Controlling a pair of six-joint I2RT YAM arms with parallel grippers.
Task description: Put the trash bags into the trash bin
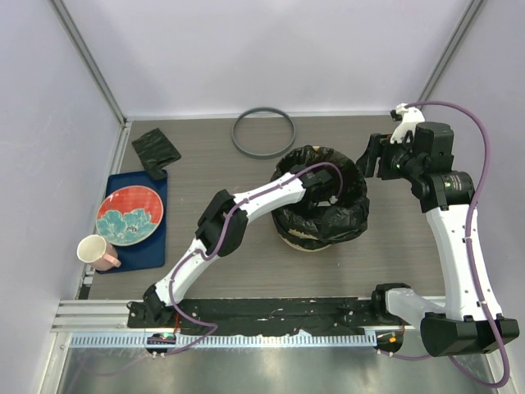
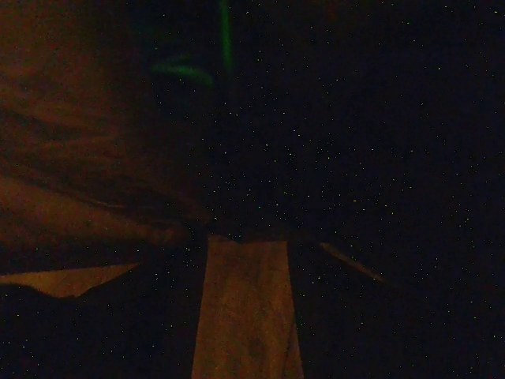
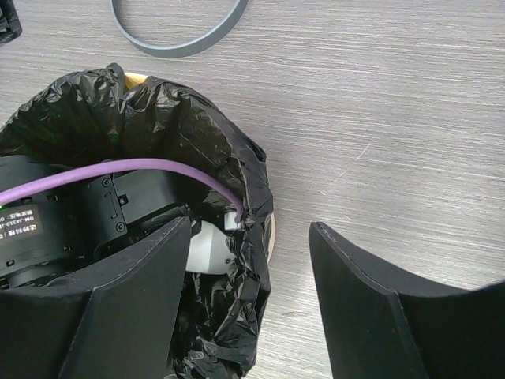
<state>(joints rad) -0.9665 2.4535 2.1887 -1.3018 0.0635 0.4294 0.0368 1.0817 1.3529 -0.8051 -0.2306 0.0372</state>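
The trash bin [image 1: 305,243] stands mid-table; only slivers of its cream wall show, also in the right wrist view [image 3: 272,230]. A large crinkly black trash bag [image 1: 354,215] lines it and hangs over its rim [image 3: 197,130]. My left arm reaches down into the bin, so the left gripper is hidden in the top view. The left wrist view is nearly black, with one dim pale strip [image 2: 248,308] at centre. My right gripper [image 1: 373,156] is open and empty at the bin's right rim [image 3: 251,225], one finger over the bag and one over the table. A small folded black packet [image 1: 156,151] lies far left.
A loose dark grey ring [image 1: 262,131] lies behind the bin, also in the right wrist view [image 3: 177,35]. A blue tray [image 1: 157,246] at left holds a red and blue plate [image 1: 129,215]. A small beige cup [image 1: 97,250] sits at its near corner.
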